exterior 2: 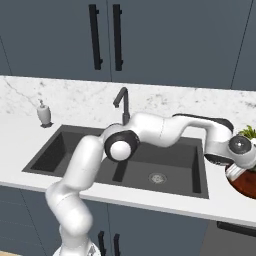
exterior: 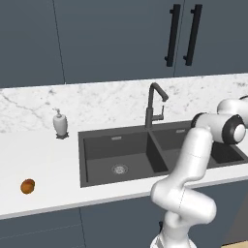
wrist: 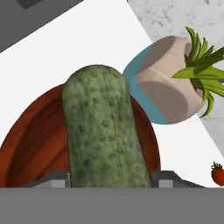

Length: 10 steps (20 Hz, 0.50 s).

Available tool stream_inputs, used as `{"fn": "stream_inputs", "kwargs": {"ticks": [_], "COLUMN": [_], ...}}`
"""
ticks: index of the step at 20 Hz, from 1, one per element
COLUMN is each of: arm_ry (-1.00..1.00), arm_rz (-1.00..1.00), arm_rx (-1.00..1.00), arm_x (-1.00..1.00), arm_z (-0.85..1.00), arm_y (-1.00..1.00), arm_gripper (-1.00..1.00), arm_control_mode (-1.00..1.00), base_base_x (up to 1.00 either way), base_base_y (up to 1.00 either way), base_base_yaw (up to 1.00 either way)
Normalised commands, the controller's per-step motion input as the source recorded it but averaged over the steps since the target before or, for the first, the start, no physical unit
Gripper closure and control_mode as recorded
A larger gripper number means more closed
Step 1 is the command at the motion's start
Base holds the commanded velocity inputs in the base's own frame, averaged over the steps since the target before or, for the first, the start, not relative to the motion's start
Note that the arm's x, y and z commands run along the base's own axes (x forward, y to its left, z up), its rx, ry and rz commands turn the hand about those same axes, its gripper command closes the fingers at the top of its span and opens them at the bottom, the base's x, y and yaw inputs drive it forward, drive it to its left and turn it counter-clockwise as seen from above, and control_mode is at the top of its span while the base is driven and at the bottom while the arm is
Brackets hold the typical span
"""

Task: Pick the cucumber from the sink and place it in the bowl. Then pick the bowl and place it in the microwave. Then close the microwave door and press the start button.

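Cucumber [wrist: 99,131] is clamped between the gripper [wrist: 113,178] fingers, sticking out along the hand camera's axis, bumpy green skin, rounded tip away from the camera. Jaws closed on it, one fingertip [wrist: 56,178] on each side. Directly behind the cucumber sits a reddish-brown wooden bowl [wrist: 30,144], so the cucumber hangs over the bowl's inside; can't tell if it touches the wood.

Just beside the bowl's rim: a potted plant [wrist: 175,87] in a tan and teal pot with spiky green leaves. A small red tomato [wrist: 217,173] lies on the white counter [wrist: 78,48], apart from the bowl.

Right base view: arm stretched across the sink [exterior 2: 125,160] to the far right, wrist over the bowl [exterior 2: 242,184] on the counter past the sink's right edge. Sink basins show nothing but the drains. Faucet [exterior: 154,104] stands behind the divider. Left base view: soap dispenser [exterior: 60,123] left of the sink, round orange fruit [exterior: 27,186] near the counter's front edge, well left.
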Motion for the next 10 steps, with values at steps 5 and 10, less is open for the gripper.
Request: {"fn": "stream_inputs", "kwargs": {"ticks": [5, 10], "arm_ry": [0.01, 0.01], "arm_rz": [0.0, 0.0], "arm_rx": [0.0, 0.0], "arm_x": [0.03, 0.06], "arm_z": [-0.57, 0.08], "arm_y": [0.01, 0.0], "arm_gripper": [-1.0, -1.0], "arm_control_mode": [-1.0, -1.0], "base_base_x": [0.0, 0.0], "base_base_y": [0.0, 0.0], "base_base_yaw": [0.0, 0.0]}}
